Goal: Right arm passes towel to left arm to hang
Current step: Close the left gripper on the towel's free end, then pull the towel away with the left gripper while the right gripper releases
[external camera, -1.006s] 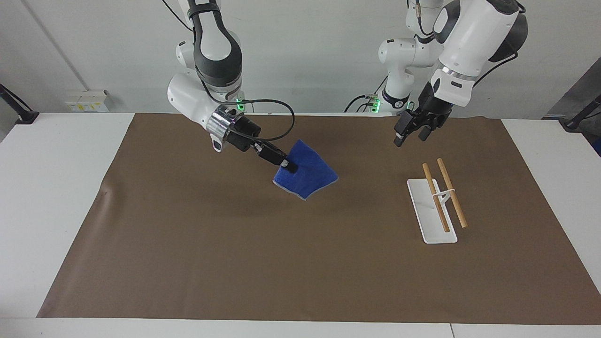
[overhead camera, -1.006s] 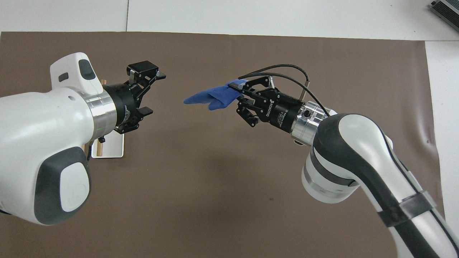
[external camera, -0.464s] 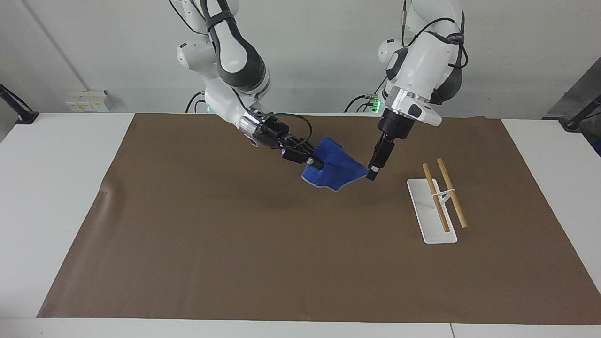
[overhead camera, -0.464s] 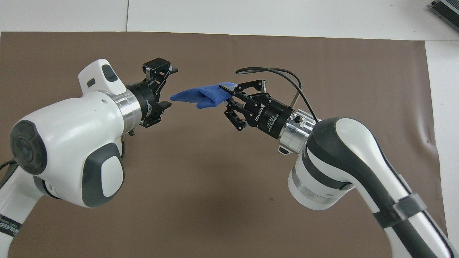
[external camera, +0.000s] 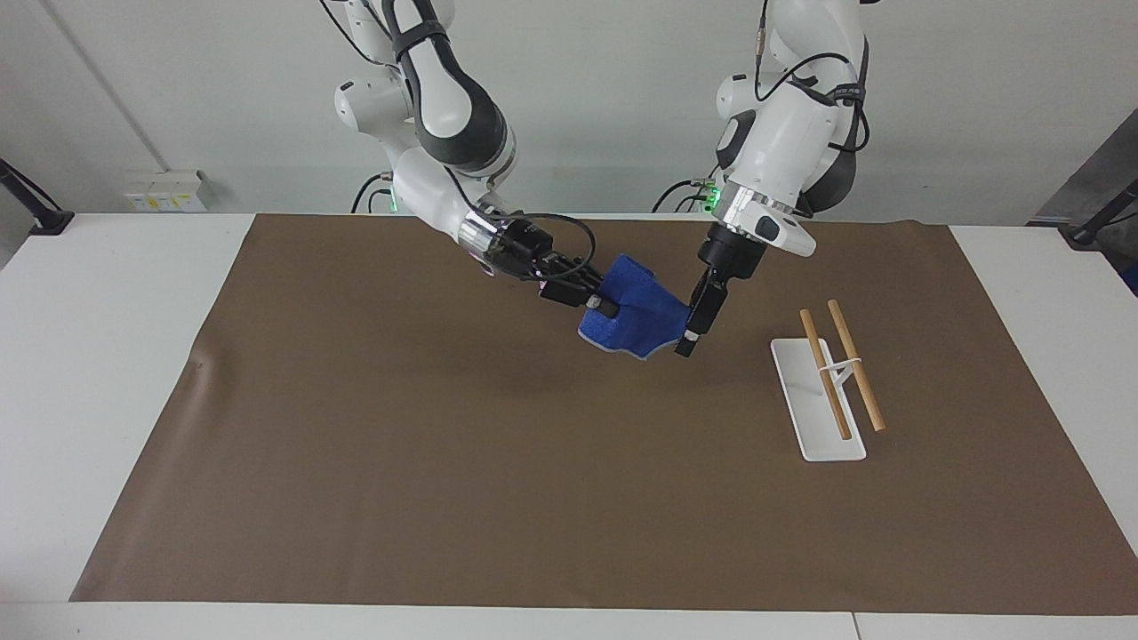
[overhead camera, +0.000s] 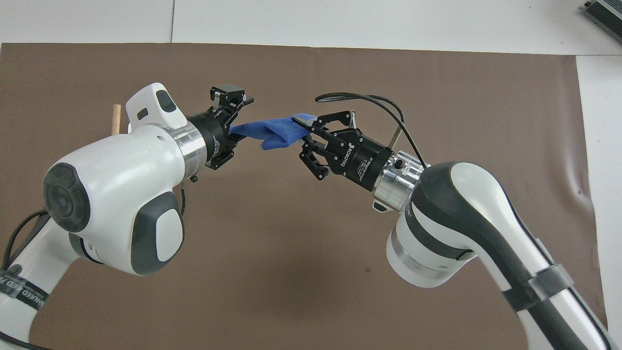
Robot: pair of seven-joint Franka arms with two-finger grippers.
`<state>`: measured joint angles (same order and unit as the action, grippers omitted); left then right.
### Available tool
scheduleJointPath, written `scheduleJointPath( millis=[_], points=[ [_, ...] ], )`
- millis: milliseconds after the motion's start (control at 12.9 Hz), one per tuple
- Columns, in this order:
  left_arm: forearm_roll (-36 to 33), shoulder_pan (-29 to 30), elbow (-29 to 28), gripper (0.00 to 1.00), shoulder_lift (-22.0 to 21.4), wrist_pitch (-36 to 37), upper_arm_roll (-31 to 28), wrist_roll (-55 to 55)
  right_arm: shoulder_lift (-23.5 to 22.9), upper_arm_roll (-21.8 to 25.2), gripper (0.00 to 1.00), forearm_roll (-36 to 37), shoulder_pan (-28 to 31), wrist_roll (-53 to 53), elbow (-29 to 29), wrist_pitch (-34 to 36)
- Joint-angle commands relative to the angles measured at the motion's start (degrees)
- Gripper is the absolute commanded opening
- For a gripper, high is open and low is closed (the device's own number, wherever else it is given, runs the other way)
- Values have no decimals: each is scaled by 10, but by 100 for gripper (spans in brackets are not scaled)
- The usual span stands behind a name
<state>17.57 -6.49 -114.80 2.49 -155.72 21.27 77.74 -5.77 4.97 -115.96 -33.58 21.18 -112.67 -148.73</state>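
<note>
Blue terry towel (external camera: 633,307) hangs in the air over the brown mat (external camera: 444,462), clamped at one corner by the right gripper (external camera: 597,304). The left gripper (external camera: 689,333) sits at the towel's other edge. White rack (external camera: 816,400) with wooden bars stands apart toward the left arm's end, nothing between it and the grippers. Overhead: the towel (overhead camera: 272,132) spans both grippers; the left gripper's (overhead camera: 234,124) fingers straddle its tip, still spread; the right gripper (overhead camera: 307,127) pinches it. Mat edges lie unobstructed.
</note>
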Motion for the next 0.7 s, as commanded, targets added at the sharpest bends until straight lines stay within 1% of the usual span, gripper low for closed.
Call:
scheduleJointPath(
  millis=[0,77,155,309,464,541,619],
  points=[
    [10,-5,-2,24,-4,-6,-4,-7,-1,-6,0,-16,3,-5,4,-13],
    [10,-5,-3,5,-4,-5,-4,-9,-1,-6,0,-16,3,-6,4,-13],
    [9,-3,-3,0,-5,-5,-4,-13,-1,-6,0,-16,3,-5,4,-14],
    [10,2,-3,0,-5,0,-4,-51,-1,-6,0,-16,4,-6,4,-17],
    [9,11,-3,0,-5,1,-6,-64,-1,-6,0,-15,4,-7,2,-28],
    [9,15,-3,0,-5,0,-10,-65,-2,-6,20,-9,3,-19,3,-42],
    [9,27,-4,0,-5,1,-11,-78,-6,-6,99,-5,3,-31,3,-54]
  ],
)
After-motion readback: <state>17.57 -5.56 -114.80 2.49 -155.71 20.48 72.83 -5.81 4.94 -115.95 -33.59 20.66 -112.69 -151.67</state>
